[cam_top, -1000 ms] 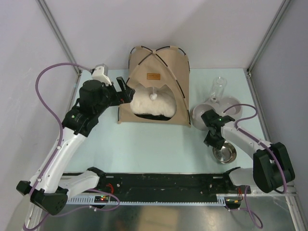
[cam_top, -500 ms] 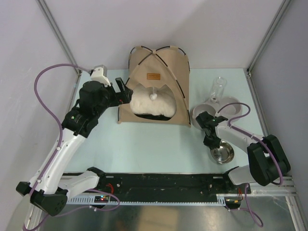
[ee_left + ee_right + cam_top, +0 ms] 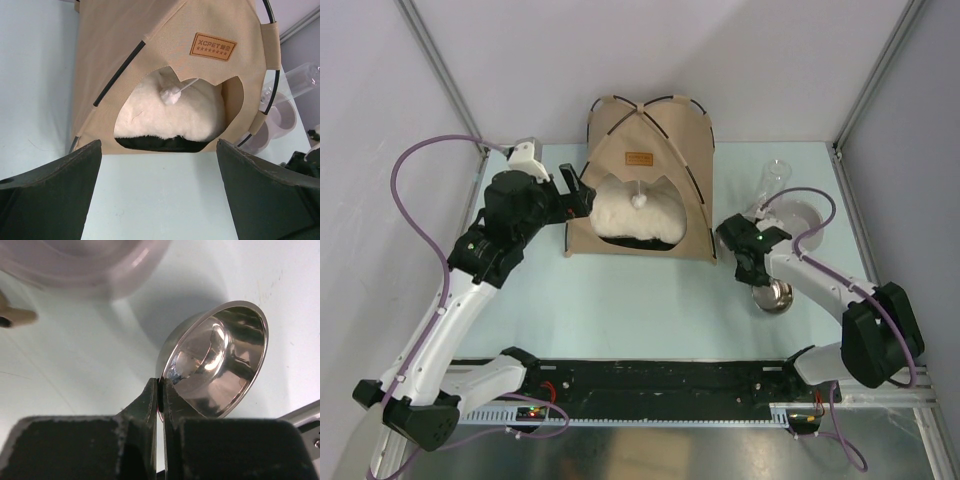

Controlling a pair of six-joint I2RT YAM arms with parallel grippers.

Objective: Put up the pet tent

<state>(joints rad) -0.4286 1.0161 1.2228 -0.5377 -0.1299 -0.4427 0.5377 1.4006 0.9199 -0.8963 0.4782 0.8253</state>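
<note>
Pet tent stands upright just ahead of the left gripper, its arched doorway facing the widely spread jaws. In the left wrist view the opening sits between and beyond the two fingers, which touch nothing. Inside the doorway lies a fluffy white cushion. A white pompom hangs in front of it, below the brown label. Dark poles cross the tan fabric. Off to the pet tent's other side, the right gripper has its jaws pressed together on the rim of a steel bowl. The bowl tilts up on edge, its hollow opening to the jaws' right, over the pale table. Beyond these jaws sits a pale feeder dish with a clear bottle.
</note>
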